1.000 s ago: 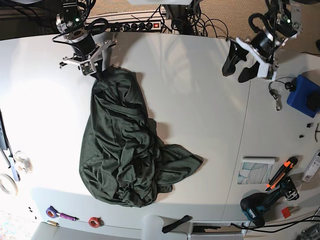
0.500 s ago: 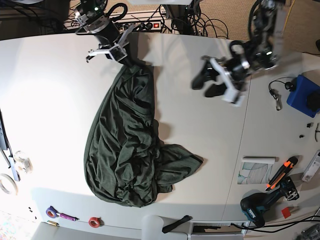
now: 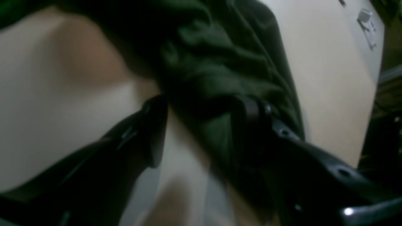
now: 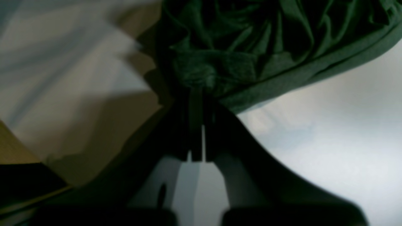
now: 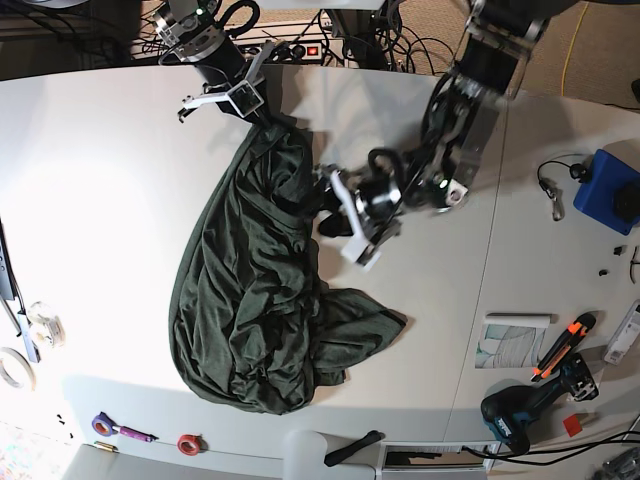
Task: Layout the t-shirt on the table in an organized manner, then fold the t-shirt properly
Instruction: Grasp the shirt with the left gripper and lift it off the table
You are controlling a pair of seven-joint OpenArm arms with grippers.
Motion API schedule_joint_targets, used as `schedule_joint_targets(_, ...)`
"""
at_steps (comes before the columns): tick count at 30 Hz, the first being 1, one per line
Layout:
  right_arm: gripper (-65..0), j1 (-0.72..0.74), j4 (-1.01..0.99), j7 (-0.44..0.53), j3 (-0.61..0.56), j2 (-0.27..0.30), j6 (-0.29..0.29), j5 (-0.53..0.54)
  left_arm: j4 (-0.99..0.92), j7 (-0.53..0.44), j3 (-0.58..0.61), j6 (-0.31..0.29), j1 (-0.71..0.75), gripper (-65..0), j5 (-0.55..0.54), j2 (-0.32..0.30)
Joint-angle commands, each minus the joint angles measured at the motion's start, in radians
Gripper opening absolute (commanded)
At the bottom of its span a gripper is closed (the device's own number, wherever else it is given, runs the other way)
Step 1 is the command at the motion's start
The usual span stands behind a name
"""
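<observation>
A dark green t-shirt (image 5: 250, 290) lies crumpled in a long heap down the white table (image 5: 90, 200). My right gripper (image 5: 262, 115) is at the shirt's far end, shut on a bunched fold of cloth (image 4: 198, 84). My left gripper (image 5: 328, 212) reaches in from the far right to the shirt's right edge. In the left wrist view its fingers (image 3: 154, 131) stand apart, with the green cloth (image 3: 220, 62) lying between and beyond them. That view is blurred, so I cannot tell whether the fingers touch the cloth.
A blue box (image 5: 605, 190), a drill (image 5: 520, 415), an orange knife (image 5: 565, 345) and a paper sheet (image 5: 510, 345) lie on the right side. Tape rolls (image 5: 15, 365) and a red ring (image 5: 188, 443) sit at the left and front edges. A power strip (image 5: 285, 50) runs along the back.
My left arm has swung from the table's right side down to the shirt's right edge. My right gripper has drawn the shirt's far end to the right, stretching the heap.
</observation>
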Motion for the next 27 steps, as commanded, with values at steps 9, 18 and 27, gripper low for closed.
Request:
schedule_joint_targets(9,-65.0,-0.021,0.0,-0.06,-0.002,0.005,0.019,-0.02,-0.184,0.0,0.0,-0.027,-0.166,-34.2,-0.015,0.105)
schedule_joint_targets(18,-65.0,-0.02,0.0,-0.052,-0.002,0.005,0.018,-0.02,-0.24,-0.04,0.0,-0.027,-0.186,-65.0,-0.016,0.164)
schedule_joint_targets(27,-65.0,0.014,0.09,0.003,-0.002,0.005,0.016,-0.019,-0.191,0.087,-0.109,-0.15,-0.274,-65.0,-0.171,0.158)
